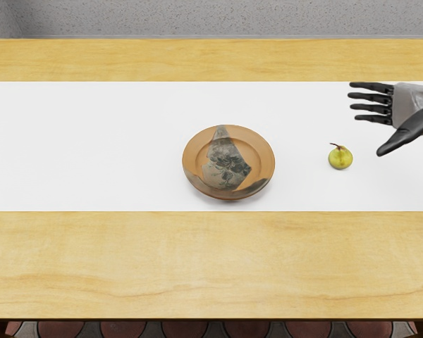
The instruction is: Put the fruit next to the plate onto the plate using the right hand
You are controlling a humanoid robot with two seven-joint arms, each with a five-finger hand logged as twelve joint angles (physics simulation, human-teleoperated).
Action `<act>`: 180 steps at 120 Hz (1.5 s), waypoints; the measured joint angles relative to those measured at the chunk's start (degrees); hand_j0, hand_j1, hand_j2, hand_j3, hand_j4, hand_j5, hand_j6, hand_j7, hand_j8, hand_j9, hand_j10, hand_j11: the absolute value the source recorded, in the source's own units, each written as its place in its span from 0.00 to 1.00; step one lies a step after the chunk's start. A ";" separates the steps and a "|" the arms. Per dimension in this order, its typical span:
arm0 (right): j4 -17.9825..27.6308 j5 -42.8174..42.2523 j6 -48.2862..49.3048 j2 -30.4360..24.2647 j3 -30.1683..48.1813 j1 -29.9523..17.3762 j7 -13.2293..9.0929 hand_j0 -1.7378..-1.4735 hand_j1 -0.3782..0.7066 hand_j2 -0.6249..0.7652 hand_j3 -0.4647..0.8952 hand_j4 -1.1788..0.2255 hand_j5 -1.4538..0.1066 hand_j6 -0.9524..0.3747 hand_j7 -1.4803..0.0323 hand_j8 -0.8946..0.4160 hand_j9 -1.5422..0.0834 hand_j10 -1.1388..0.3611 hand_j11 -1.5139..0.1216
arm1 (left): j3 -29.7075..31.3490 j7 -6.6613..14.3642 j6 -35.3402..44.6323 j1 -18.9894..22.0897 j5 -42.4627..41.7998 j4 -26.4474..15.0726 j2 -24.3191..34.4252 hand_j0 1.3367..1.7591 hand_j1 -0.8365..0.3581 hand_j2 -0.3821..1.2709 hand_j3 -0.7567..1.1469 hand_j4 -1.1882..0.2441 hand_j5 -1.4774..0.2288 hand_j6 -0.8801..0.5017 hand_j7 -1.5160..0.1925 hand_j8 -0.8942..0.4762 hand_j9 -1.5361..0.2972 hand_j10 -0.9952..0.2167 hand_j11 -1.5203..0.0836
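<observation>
- A wooden bench [197,260] filled the view, with a broad white strip [92,148] running across it from the left edge to the right.
- The plate [192,160], brown-rimmed with a dark grey patterned patch over its middle, sat on the strip near the centre.
- The fruit [340,158], small, yellow-green and with a short stem pointing up and to the left, lay on the strip to the right of the plate. It was well apart from the plate, with bare white between them.
- The right hand [403,109] came in from the right edge near the top of the strip, above the fruit in the picture and to its right.
- The hand was wide open and held nothing. Its dark fingers [370,98] were stretched out straight and slightly apart, pointing left.
- The thumb [402,139] angled down and to the left, away from the fingers. Its tip was the part of the hand nearest the fruit.
- The thumb tip ended to the right of the fruit at about the level of the stem. A clear gap of white lay between them, so the hand did not touch the fruit.
- The fruit lay between the plate and the hand, nearer to the hand.
</observation>
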 joint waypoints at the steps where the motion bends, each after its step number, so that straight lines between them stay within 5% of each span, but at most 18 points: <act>1: 0.17 -0.04 0.01 0.12 0.03 0.03 -0.06 0.30 0.04 0.45 0.34 0.83 0.92 0.71 0.97 0.68 0.94 0.75 0.92 | 0.00 0.00 0.00 -0.04 0.00 0.00 0.00 0.76 0.99 0.23 0.40 0.83 0.87 0.64 0.89 0.65 0.84 0.82 0.95; 31: 0.45 -7.77 0.11 1.88 1.00 0.45 0.06 0.30 0.04 0.45 0.34 0.83 0.92 0.71 0.97 0.67 0.94 0.75 0.92 | -0.01 -0.01 -0.02 -0.09 0.00 -0.02 0.00 0.76 0.99 0.23 0.40 0.83 0.87 0.64 0.89 0.65 0.84 0.82 0.95; 49: -0.30 -23.71 -0.48 6.85 2.11 -1.46 15.61 0.30 0.04 0.45 0.34 0.83 0.92 0.71 0.97 0.67 0.94 0.75 0.91 | 0.00 -0.02 -0.03 -0.09 0.00 -0.04 0.00 0.76 0.99 0.23 0.40 0.83 0.87 0.64 0.89 0.65 0.84 0.82 0.95; 71: -7.52 -32.40 -6.68 12.45 2.37 -5.52 24.70 0.30 0.04 0.45 0.34 0.83 0.92 0.71 0.97 0.67 0.94 0.75 0.92 | 0.00 -0.01 -0.02 -0.09 0.00 -0.03 0.00 0.76 0.99 0.23 0.40 0.83 0.87 0.64 0.89 0.65 0.84 0.82 0.95; 88: -18.20 -34.04 -10.28 16.70 0.67 -6.38 27.26 0.30 0.04 0.45 0.34 0.83 0.92 0.70 0.97 0.67 0.94 0.75 0.91 | -0.01 -0.02 -0.03 -0.09 0.00 -0.03 0.00 0.76 0.99 0.23 0.40 0.83 0.87 0.64 0.89 0.65 0.84 0.82 0.95; 111: -27.12 -34.41 -16.77 21.90 -2.80 -6.80 31.97 0.30 0.12 0.44 0.34 0.78 0.86 0.65 0.90 0.61 0.88 0.70 0.86 | 0.00 -0.01 -0.03 -0.09 0.00 -0.03 0.00 0.76 0.99 0.23 0.40 0.83 0.87 0.64 0.89 0.65 0.84 0.82 0.95; 142: -29.11 -34.53 -17.34 23.09 -9.56 -7.02 40.93 0.30 0.26 0.42 0.34 0.69 0.76 0.56 0.80 0.52 0.78 0.62 0.76 | -0.01 -0.02 -0.03 -0.09 0.00 -0.04 0.00 0.76 0.99 0.23 0.40 0.83 0.87 0.64 0.89 0.65 0.84 0.82 0.95; 180: -29.25 -34.47 -17.30 23.43 -11.83 -7.08 43.65 0.30 0.42 0.40 0.34 0.58 0.64 0.45 0.67 0.41 0.67 0.52 0.64 | 0.00 -0.02 -0.03 -0.13 0.00 -0.03 0.00 0.76 0.99 0.23 0.40 0.83 0.87 0.64 0.89 0.65 0.84 0.82 0.95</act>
